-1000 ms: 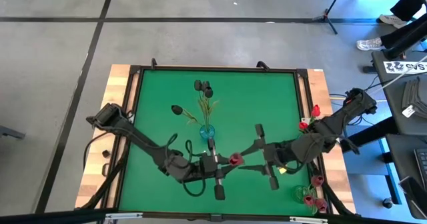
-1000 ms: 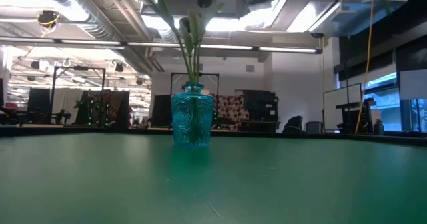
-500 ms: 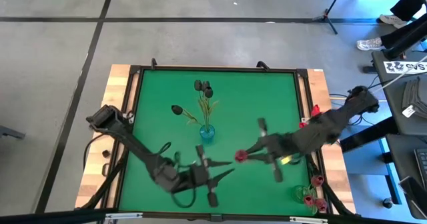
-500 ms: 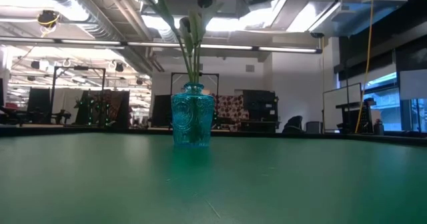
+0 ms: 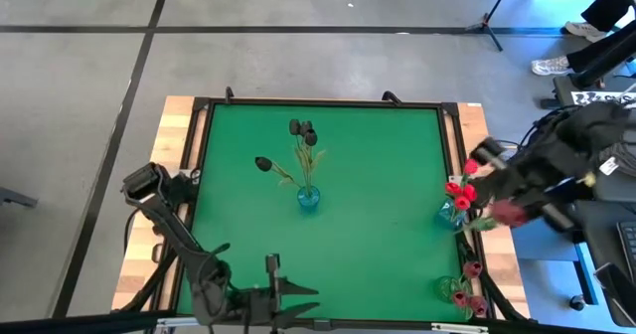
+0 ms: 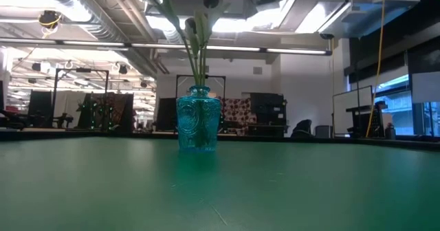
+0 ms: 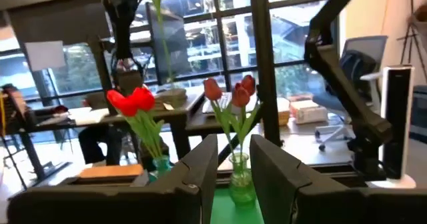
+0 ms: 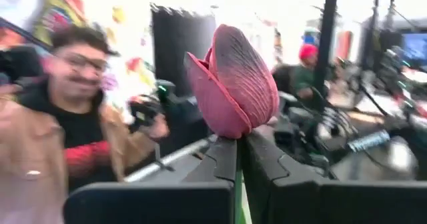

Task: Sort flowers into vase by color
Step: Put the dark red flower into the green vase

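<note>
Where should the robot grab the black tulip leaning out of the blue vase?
On its thin stem, between the head and the vase mouth, coming down from above and squeezing across it. It leans clear of the other stems, so there is room; the head would probably squash.

Most of my green mat [image 5: 378,175] lies open. Only the blue vase [image 5: 308,198] with its black tulips [image 5: 303,130] stands mid-table. Along the right edge, the red tulips [image 5: 459,187] and maroon-pink tulips [image 5: 465,289] crowd my right gripper [image 5: 502,213]; between them is a gap.
</note>
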